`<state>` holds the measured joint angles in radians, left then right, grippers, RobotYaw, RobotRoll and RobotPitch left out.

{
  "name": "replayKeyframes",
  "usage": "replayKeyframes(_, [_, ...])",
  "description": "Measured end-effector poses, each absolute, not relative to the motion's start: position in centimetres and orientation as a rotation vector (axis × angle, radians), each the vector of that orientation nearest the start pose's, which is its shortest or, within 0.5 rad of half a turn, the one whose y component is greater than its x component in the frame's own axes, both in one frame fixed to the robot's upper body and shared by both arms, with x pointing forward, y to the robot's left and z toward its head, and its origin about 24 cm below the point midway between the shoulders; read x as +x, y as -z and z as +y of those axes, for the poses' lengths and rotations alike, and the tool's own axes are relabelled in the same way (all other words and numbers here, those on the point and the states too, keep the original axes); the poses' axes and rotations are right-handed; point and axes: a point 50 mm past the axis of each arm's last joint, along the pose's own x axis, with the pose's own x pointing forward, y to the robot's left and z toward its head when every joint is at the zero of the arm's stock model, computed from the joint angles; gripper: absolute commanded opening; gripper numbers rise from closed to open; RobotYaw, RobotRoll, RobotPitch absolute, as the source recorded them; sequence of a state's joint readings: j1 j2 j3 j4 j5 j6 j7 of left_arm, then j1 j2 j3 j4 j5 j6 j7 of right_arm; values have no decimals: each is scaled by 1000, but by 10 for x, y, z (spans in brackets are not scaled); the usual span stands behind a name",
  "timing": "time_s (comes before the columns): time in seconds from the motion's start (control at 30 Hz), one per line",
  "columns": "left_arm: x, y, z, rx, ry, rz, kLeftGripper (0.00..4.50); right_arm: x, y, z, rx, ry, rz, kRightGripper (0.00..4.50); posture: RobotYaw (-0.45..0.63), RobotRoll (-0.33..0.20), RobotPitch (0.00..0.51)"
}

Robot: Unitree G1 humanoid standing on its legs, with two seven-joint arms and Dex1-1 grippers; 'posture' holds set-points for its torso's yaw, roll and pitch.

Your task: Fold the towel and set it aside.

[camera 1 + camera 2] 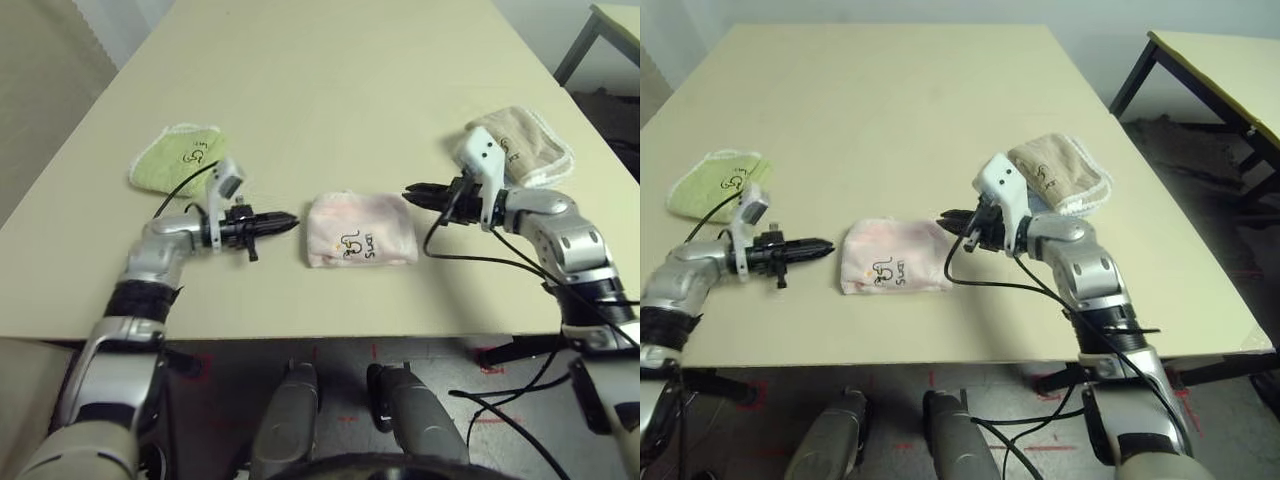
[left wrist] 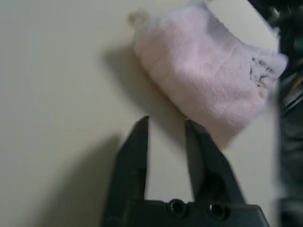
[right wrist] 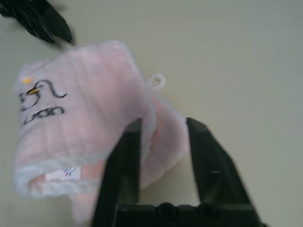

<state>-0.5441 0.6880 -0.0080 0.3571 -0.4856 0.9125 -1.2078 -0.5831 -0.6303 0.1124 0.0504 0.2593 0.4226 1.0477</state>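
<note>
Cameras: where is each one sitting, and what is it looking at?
Left eye view: on the head, looking down at the table; both silver forearms show.
Right eye view: beside it, same scene.
Left wrist view: on the left arm, looking along the left end effector, open.
Right wrist view: on the right arm, along the right end effector, open.
All four share the folded pink towel.

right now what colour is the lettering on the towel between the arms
Dark, near black, with a small yellow-orange accent, on the pale pink towel; clearest in the right wrist view.
</note>
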Motion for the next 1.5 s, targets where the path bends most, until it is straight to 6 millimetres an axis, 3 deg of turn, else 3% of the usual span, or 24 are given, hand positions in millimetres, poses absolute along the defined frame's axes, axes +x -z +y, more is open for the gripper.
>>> replayKeyframes(0.13, [302,-119,219,-496,940,842,4076,311,-170,-178,-459,-1107,142,4404,-5,0,141])
replayKeyframes(0.2, [308,-120,205,-590,937,881,4462,309,-168,-180,-497,-1115,147,4500,-10,0,140])
replayKeyframes(0.43, [321,-118,176,-863,924,965,4462,296,-161,-189,-568,-1148,172,4500,-26,0,140])
replayKeyframes(0.53, [325,-117,160,-897,945,1005,4462,289,-161,-192,-600,-1176,174,4500,-36,0,143])
replayKeyframes(0.63, [325,-111,144,-906,970,1036,3831,285,-161,-191,-604,-1189,169,4500,-47,0,144])
replayKeyframes(1.0, [327,-104,136,-849,968,1046,24,280,-170,-189,-573,-1163,139,4500,-60,0,143])
replayKeyframes(1.17, [332,-110,137,-868,972,992,24,279,-167,-188,-554,-1160,148,4500,-55,0,142])
replayKeyframes(1.5, [348,-168,139,-870,1074,696,24,279,-162,-173,-443,-1120,92,4500,-43,0,140])
